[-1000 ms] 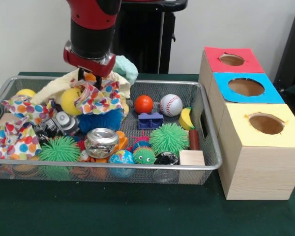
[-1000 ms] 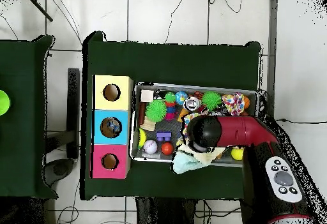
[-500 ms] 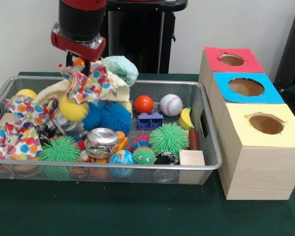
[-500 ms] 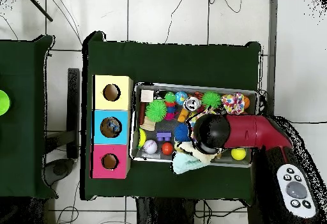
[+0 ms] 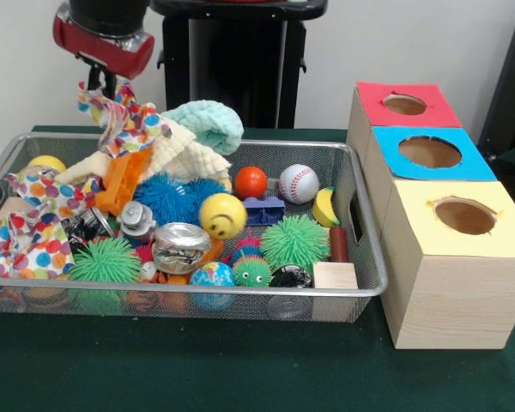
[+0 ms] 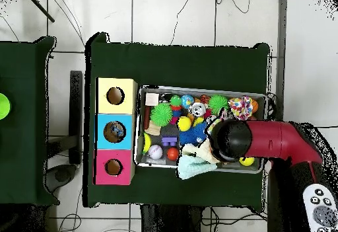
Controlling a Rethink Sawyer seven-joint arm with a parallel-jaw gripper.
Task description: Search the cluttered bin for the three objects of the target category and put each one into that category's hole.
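Observation:
The wire-mesh bin (image 5: 197, 290) is full of clutter; it also shows in the overhead view (image 6: 198, 89). My gripper (image 5: 110, 86) hangs above the bin's far left, shut on a polka-dot cloth (image 5: 120, 116) that dangles clear of the pile. A see-through bottle-like piece with a grey cap (image 5: 137, 219) lies left of a crushed silver can (image 5: 178, 247). A second crinkly piece (image 5: 84, 227) lies beside it. The third is hidden. The blue-topped box's hole (image 5: 429, 152) is at the right, between the other two boxes. In the overhead view (image 6: 115, 131) something shows inside it.
A red-topped box (image 5: 405, 104) and a yellow-topped box (image 5: 463, 215) flank the blue one. The bin also holds a pale towel (image 5: 202, 129), a yellow smiley ball (image 5: 222, 215), a baseball (image 5: 299, 183), green spiky balls (image 5: 295, 241) and a wooden block (image 5: 335, 276).
My gripper has risen and moved left with the polka-dot cloth in it. The yellow smiley ball has dropped to the bin's middle, and an orange piece is uncovered.

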